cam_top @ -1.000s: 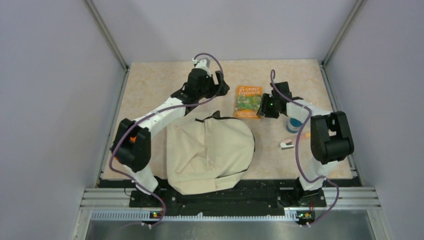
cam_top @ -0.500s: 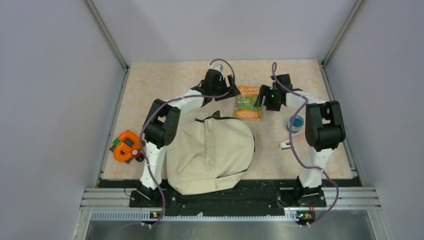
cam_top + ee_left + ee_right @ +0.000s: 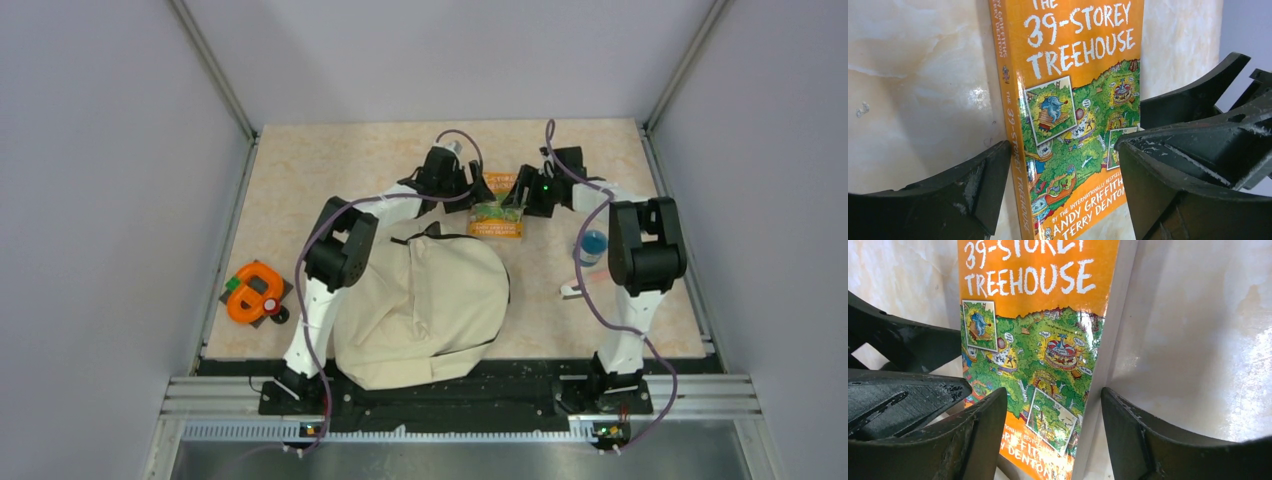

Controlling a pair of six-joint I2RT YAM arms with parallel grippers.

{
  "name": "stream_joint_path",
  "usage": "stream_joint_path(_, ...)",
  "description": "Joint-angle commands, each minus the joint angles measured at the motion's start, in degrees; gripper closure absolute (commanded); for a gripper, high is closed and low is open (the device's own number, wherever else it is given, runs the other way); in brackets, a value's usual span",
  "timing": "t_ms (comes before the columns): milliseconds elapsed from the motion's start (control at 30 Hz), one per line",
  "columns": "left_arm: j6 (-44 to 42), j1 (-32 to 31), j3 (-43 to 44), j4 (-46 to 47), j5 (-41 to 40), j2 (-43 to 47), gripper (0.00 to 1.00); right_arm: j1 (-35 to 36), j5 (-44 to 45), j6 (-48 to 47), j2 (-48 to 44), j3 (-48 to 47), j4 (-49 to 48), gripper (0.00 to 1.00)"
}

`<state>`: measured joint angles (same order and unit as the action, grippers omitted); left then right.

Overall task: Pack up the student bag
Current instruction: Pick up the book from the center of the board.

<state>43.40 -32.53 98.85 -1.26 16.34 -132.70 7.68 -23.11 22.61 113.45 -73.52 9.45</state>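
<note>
Cream student bag [image 3: 420, 310] lies flat, black strap at far end

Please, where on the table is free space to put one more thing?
Widest bare table: the far-left corner, between the left arm, the bag and the far edge. A smaller patch lies near-right, between the bag and the white item. Crowded: around the book, where left gripper and right gripper meet.

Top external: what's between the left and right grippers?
The orange book, flat on the table, lies between left gripper and right gripper, both open. Top external shows it; both wrist views confirm.
</note>
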Motion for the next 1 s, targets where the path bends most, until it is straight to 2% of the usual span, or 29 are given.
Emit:
stream_joint_path(0, 4.0, -0.3, -3.9, 10.5, 5.3, 2.7, 0.18, -0.3, -6.2, 3.2, 0.5, 1.1, -4.6, 0.35)
stream_joint_path(200, 6.2, -0.5, -13.9, 23.0, 5.6, 12.2, 0.2, -0.3, -8.5, 5.9, -0.3, 2.8, -8.2, 0.41)
stream_joint_path(400, 11.4, -0.7, -19.0, 35.5, 8.7, 16.1, 0.22, 0.8, -8.6, 5.9, 0.1, 4.9, -8.7, 0.47)
stream_joint_path(600, 10.2, -1.5, -20.6, 39.2, 8.4, 18.4, 0.23, 2.5, -8.8, 7.2, 0.7, 7.0, -11.3, 0.57)
stream_joint_path(667, 9.4, -1.6, -20.9, 37.7, 7.8, 18.4, 0.23, 3.1, -6.3, 7.0, 0.4, 7.2, -10.8, 0.58)
stream_joint_path(800, 1.2, -1.6, -20.4, 22.4, -1.0, 21.1, 0.21, 3.2, -2.2, 6.4, -1.7, 8.8, -11.0, 0.66)
stream_joint_path(967, -5.6, -1.5, -19.3, 9.4, -14.6, 20.7, 0.17, 3.2, -3.2, 7.6, -4.4, 9.6, -12.3, 0.63)
